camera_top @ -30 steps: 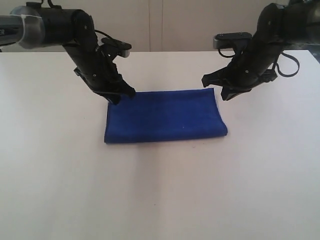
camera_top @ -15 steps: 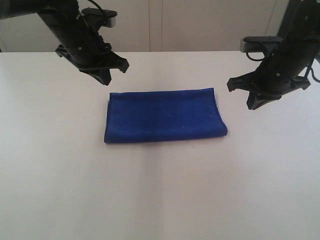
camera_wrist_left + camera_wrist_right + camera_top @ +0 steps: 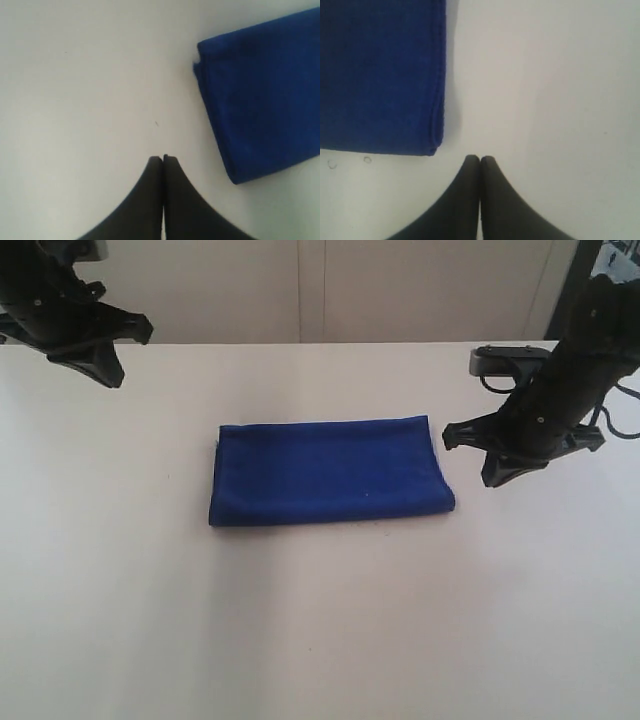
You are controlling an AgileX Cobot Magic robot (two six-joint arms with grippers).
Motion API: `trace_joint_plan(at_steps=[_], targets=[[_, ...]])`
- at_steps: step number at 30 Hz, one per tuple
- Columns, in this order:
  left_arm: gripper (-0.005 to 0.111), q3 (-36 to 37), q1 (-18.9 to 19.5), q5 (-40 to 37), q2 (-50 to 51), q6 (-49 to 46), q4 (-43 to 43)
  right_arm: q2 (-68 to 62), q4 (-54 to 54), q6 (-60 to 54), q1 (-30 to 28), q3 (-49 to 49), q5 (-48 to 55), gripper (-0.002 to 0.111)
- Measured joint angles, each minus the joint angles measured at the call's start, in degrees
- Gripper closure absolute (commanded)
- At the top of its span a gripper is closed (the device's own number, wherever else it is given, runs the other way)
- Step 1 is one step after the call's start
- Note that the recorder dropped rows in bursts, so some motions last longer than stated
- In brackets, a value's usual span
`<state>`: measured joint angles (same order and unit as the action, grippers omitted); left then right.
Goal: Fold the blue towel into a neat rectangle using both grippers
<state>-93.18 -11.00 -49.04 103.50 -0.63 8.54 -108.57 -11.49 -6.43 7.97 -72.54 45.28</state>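
Observation:
The blue towel (image 3: 328, 471) lies folded as a flat rectangle in the middle of the white table; its end shows in the left wrist view (image 3: 265, 95) and its other end in the right wrist view (image 3: 380, 75). My left gripper (image 3: 108, 376) hangs far off to the towel's left and rear, shut and empty, fingertips pressed together (image 3: 163, 159). Just past the towel's right end hovers my right gripper (image 3: 492, 480), also shut with nothing in it (image 3: 480, 159). Neither gripper touches the cloth.
The white table (image 3: 320, 620) spreads wide in front of and beside the towel. A pale wall with panel seams (image 3: 320, 290) runs behind the table's far edge.
Both grippers have left the towel's rear corners. The left one rose and swung far to the left; the right one drew back to the right and then settled a little lower. The towel stayed still.

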Motion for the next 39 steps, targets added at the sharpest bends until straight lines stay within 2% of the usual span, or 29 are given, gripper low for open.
trace_joint_plan(at_steps=[7,15,28,32,39], targets=[[0.107,5.64,0.10,2.19,-7.03,-1.59,2.14,-3.88,0.13,0.00,1.65,-1.01,-4.85,0.108],[0.107,10.60,0.10,3.54,-8.97,-1.71,2.65,-8.23,-1.78,0.00,3.44,-1.01,-7.01,0.108],[0.107,12.15,0.10,4.98,-9.01,-1.71,2.84,-8.25,-1.73,0.00,4.76,-1.64,-5.21,0.108],[0.107,12.15,0.69,6.15,-9.01,-1.50,0.31,-6.74,-1.65,0.00,3.32,-1.82,-4.90,0.108],[0.107,13.41,4.15,4.77,-9.11,-1.37,-0.67,-1.73,-1.51,0.00,-1.13,-1.82,-1.55,0.108]])
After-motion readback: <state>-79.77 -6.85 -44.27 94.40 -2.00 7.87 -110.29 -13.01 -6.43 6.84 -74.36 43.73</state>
